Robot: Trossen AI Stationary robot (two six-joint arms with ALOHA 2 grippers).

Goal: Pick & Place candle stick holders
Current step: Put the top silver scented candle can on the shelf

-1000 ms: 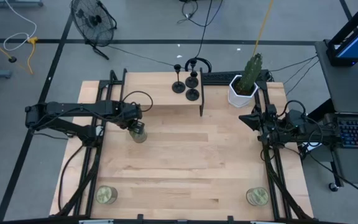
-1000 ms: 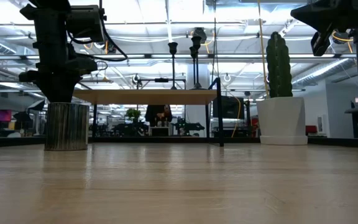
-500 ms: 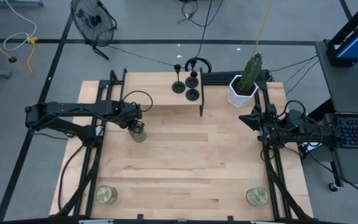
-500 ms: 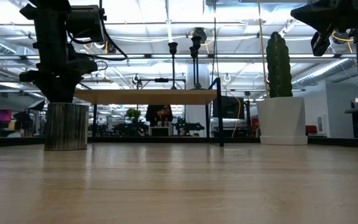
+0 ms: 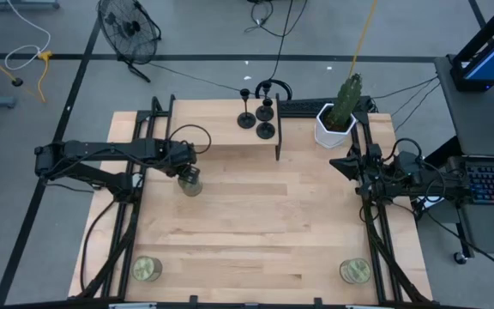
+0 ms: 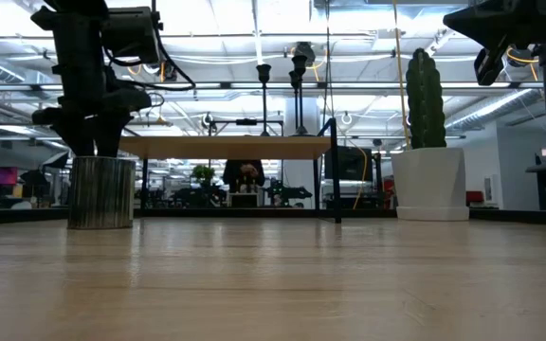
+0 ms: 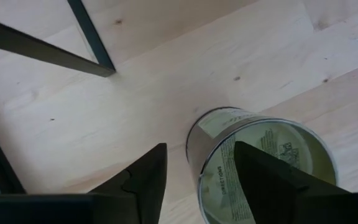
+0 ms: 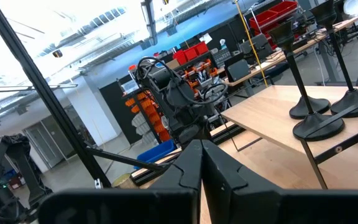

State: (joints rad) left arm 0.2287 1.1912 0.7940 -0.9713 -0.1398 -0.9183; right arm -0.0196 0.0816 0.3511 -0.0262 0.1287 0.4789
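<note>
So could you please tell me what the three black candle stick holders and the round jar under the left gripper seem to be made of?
The three black candle stick holders: probably dark matte metal, judging by thin stems. The round jar under the left gripper: apparently metal, with a printed label and a shiny, opaque wall.

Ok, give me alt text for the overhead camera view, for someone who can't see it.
Seen from above, the left tool hangs over a shiny metal jar on a wooden table. Three black candle stick holders stand on a raised shelf at the far edge, beside a potted cactus; the right tool waits at the table's right side.
</note>
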